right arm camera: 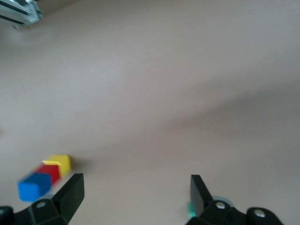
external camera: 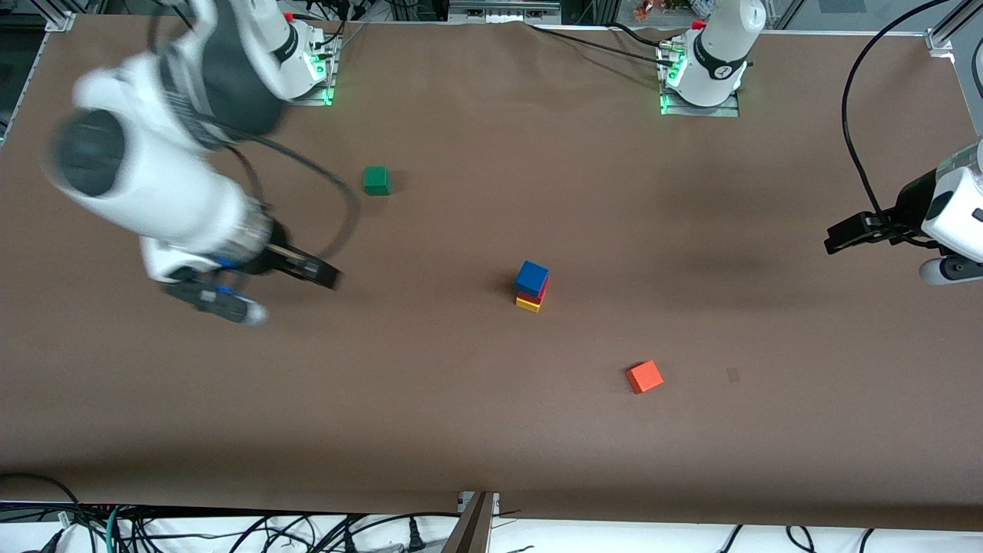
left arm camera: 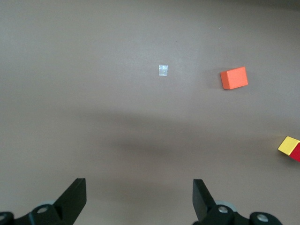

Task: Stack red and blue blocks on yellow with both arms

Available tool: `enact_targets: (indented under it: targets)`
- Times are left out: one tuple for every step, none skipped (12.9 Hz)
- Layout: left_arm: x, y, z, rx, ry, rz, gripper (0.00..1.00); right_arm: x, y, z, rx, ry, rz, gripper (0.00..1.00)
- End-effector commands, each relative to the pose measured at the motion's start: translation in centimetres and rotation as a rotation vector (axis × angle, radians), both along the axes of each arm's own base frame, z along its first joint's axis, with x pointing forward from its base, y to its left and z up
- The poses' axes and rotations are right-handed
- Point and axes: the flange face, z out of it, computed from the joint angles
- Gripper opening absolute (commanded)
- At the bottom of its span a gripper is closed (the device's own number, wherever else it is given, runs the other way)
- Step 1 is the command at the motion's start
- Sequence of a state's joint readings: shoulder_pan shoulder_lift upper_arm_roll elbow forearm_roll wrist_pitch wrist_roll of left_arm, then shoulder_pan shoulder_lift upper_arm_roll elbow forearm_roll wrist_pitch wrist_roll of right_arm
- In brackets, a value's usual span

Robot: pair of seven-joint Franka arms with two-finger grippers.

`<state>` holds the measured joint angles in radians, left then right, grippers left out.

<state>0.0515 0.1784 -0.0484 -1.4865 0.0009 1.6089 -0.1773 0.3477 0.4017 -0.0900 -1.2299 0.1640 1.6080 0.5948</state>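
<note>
Between both spread pincers [external camera: 311, 270] [external camera: 845, 234], well apart, blue-red-yellow stack [external camera: 531, 286]

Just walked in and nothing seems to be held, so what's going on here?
The stack is built: blue block on red block on yellow block, mid-table. The right gripper and left gripper are open and empty, each over bare table toward its own end. A green cube and orange cube lie apart, untouched.

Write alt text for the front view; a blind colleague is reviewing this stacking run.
Mid-table stands a three-cube stack: blue block on red block on yellow cube. Both open grippers are clear of it, the right gripper toward its arm's end, the left gripper toward the other. A green cube and orange cube lie apart.
</note>
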Motion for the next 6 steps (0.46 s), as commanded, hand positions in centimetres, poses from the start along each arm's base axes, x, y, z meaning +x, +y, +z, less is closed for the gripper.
enact_targets:
  targets:
    - [-0.2, 0.2, 0.4, -0.017, -0.011, -0.036, 1.0, -4.8, -8.5, 2.5, 0.031, 0.02, 0.088, 1.0]
    - [-0.2, 0.2, 0.3, -0.016, -0.009, -0.041, 1.0, -6.4, -11.1, 3.1, 0.03, 0.021, 0.123, 1.0]
    - [0.0, 0.2, 0.6, -0.018, -0.018, -0.041, 1.0, -7.7, -13.4, 3.3, 0.023, 0.019, 0.155, 1.0]
    - [0.3, 0.3, 0.4, -0.018, -0.015, -0.039, 1.0, -8.7, -14.7, 3.7, -0.011, 0.011, 0.195, 1.0]
    - [0.3, 0.3, 0.4, -0.017, -0.017, -0.039, 1.0, -9.1, -15.2, 3.9, -0.045, 0.006, 0.211, 1.0]
    - [0.3, 0.3, 0.4, -0.017, -0.017, -0.039, 1.0, -9.2, -15.3, 3.9, -0.051, 0.011, 0.215, 1.0]
